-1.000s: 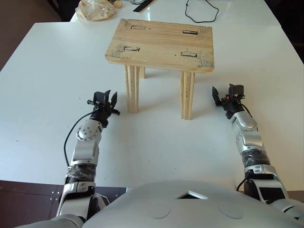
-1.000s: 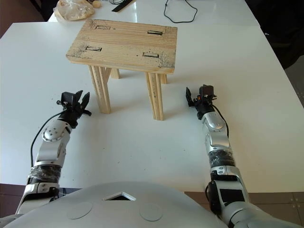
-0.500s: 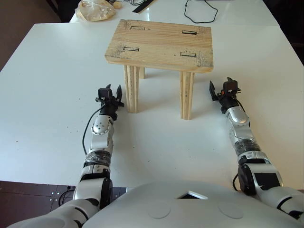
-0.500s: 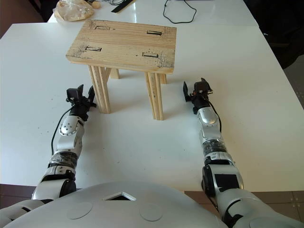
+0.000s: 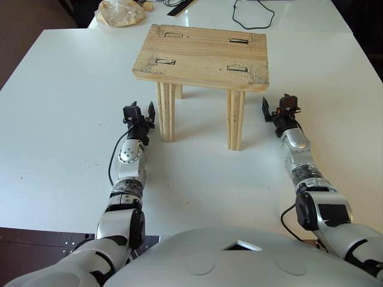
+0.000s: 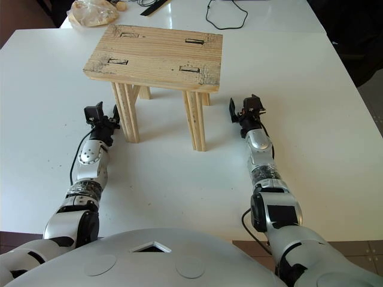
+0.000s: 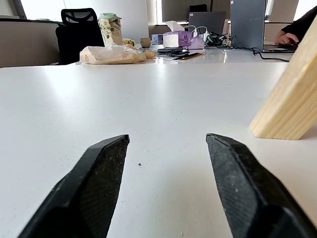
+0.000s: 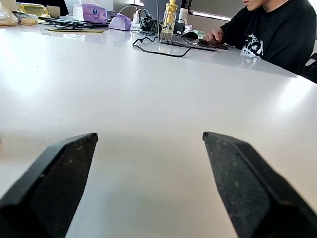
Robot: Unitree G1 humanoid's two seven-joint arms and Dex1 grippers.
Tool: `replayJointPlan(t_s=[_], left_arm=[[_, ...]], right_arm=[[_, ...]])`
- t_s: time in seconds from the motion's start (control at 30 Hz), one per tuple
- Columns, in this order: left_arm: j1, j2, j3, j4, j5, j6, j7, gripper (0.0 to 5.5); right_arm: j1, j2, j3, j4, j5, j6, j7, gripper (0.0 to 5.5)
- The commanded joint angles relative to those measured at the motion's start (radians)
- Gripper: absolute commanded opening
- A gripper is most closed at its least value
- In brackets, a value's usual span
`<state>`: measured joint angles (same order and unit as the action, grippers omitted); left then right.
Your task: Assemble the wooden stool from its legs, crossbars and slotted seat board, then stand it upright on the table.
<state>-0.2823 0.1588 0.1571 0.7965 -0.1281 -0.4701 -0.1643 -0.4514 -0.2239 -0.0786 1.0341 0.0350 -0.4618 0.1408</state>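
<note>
Nearest us, the left jaws sit low over the desk (image 5: 60, 137), spread wide with nothing between them, just beside the stool's near-left leg (image 5: 166, 113). From the wrist we catch that leg's foot (image 7: 290, 104) planted flat on the desk, just past one of the open fingers (image 7: 94, 193). Across the way, the right jaws are even wider apart and just as empty. They hover close to the desk, near the near-right leg (image 5: 236, 119) but clearly apart from it.

Between the two arms, mid-desk, stands the wooden stool (image 5: 200, 89), upright on its legs. The slotted seat board (image 5: 200, 51) is on top and looks level, all four slots facing up. A rear leg (image 5: 179, 91) peeks out behind. We can't see the crossbars under the seat, so we can't tell how they sit.

Our read is that the assembly looks done and the stool is already standing. Our arms are still closing in on it, perhaps for a check on the joints.

Far back, a crumpled plastic bag (image 5: 121, 12) and a black cable (image 5: 254, 18) lie on the desk beyond.
</note>
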Motion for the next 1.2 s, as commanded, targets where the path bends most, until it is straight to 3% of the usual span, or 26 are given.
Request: replayJointPlan(t_s=[0.03, 0.3, 0.7, 0.83, 1.2], left_arm=[[-0.001, -0.01, -0.009, 0.058, 0.008, 0.039, -0.021, 2.89], [-0.037, -0.013, 0.0, 0.116, 0.019, 0.041, 0.027, 2.89], [-0.029, -0.052, 0.004, 0.124, 0.031, 0.018, 0.109, 2.89], [-0.036, -0.059, 0.007, 0.142, 0.046, 0.002, 0.156, 2.91], [-0.088, -0.053, 0.004, 0.212, 0.069, -0.015, 0.189, 2.91]], right_arm=[[0.004, 0.026, 0.0, 0.072, -0.012, 0.047, -0.009, 3.95], [-0.028, 0.053, -0.013, 0.108, 0.009, 0.058, 0.032, 3.95], [-0.055, 0.062, -0.036, 0.134, 0.001, 0.1, -0.043, 3.95], [-0.069, 0.053, -0.043, 0.136, 0.003, 0.11, -0.025, 3.34], [-0.124, 0.045, -0.058, 0.17, -0.012, 0.157, -0.131, 3.34]])
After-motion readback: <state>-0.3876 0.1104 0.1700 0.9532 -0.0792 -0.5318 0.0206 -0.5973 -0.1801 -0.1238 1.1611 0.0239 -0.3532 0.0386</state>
